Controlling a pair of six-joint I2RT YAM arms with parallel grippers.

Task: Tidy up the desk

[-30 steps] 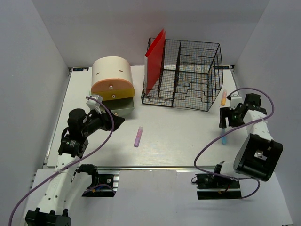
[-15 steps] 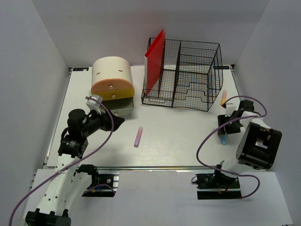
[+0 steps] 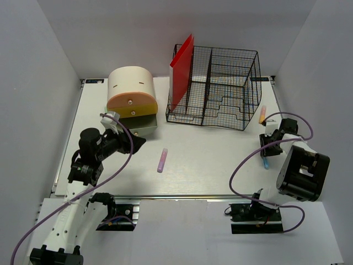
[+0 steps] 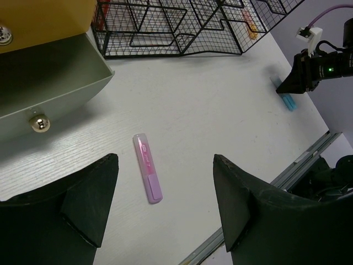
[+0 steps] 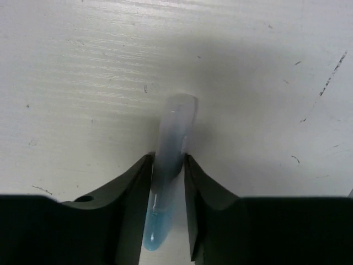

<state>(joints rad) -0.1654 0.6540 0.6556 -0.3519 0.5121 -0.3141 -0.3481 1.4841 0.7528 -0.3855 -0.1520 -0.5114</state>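
The white desk (image 3: 209, 157) holds three loose pens. A blue pen (image 5: 177, 118) lies on it near the right edge, and my right gripper (image 5: 168, 160) is shut on it, both fingers pressing its sides; from above the pen's tip (image 3: 266, 164) pokes out below the gripper (image 3: 267, 148). A pink pen (image 4: 146, 176) lies mid-desk, also seen from above (image 3: 161, 160). My left gripper (image 4: 165, 207) hovers open above and short of it, holding nothing. An orange pen (image 3: 262, 114) lies beside the basket.
A black wire basket (image 3: 220, 88) with a red folder (image 3: 182, 69) stands at the back. The cream-and-orange drawer box (image 3: 131, 94) sits back left, its grey drawer (image 4: 55, 94) pulled open. A metal rail (image 3: 182, 195) runs along the front edge.
The right gripper came down over the blue pen and its fingers closed onto it. The left arm and the other pens have not moved.
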